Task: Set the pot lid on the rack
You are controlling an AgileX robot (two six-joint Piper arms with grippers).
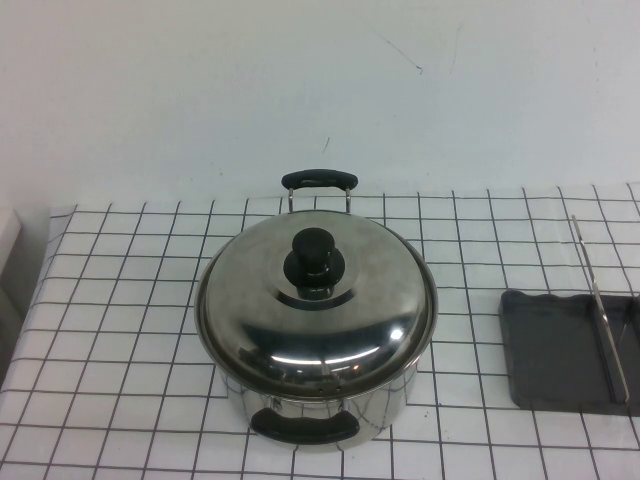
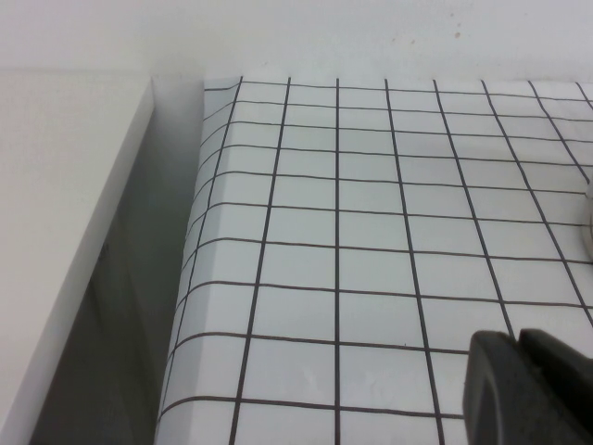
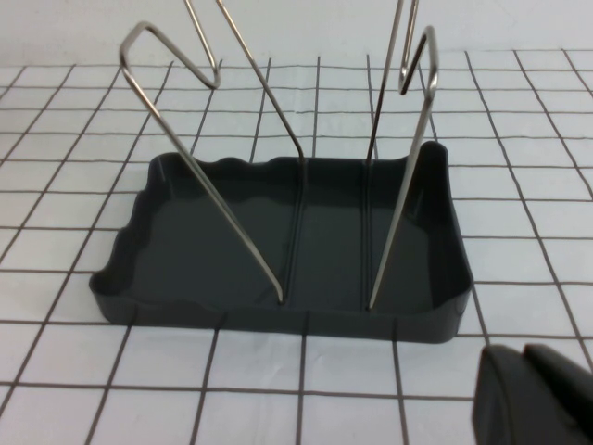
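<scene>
Mirror-polished steel pot lid (image 1: 330, 315), matt plastic rack (image 3: 278, 260)

Worktop (image 1: 120, 330) covered by a white cloth printed with a black square grid; the covering folds down over the worktop's left edge. Deep polished steel pot (image 1: 325, 405) standing near the centre of the worktop, with two black handles, one on the far side (image 1: 319, 180) and one on the near side (image 1: 304, 427). Plain white wall (image 1: 300, 80) behind. White ledge (image 2: 65, 213) just beside the left edge.
</scene>
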